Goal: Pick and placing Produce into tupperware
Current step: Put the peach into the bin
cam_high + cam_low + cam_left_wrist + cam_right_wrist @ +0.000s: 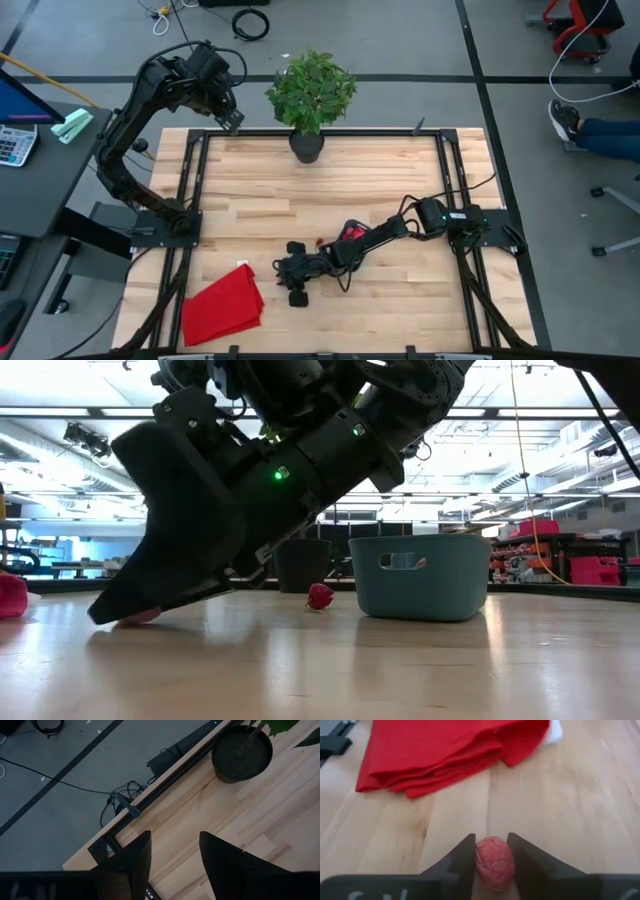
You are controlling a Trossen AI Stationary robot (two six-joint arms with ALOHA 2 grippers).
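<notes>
Item count: two arms; one teal tub (418, 575); one potted plant (309, 95); one red cloth (222, 306); at least three produce pieces: one pink (494, 862), one red (320, 596), the rest in the tub.

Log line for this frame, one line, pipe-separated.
right gripper shut on pink fruit piece, low on table near red cloth | left gripper open, raised by plant pot | tupperware waiting

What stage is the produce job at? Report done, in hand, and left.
Done: some pink-red produce in the teal tub. In hand: the right gripper, low on the table, is closed on a pink fruit piece. Left: carrying it over, plus the red piece beside the tub. The left gripper waits, open, near the plant pot.
</notes>
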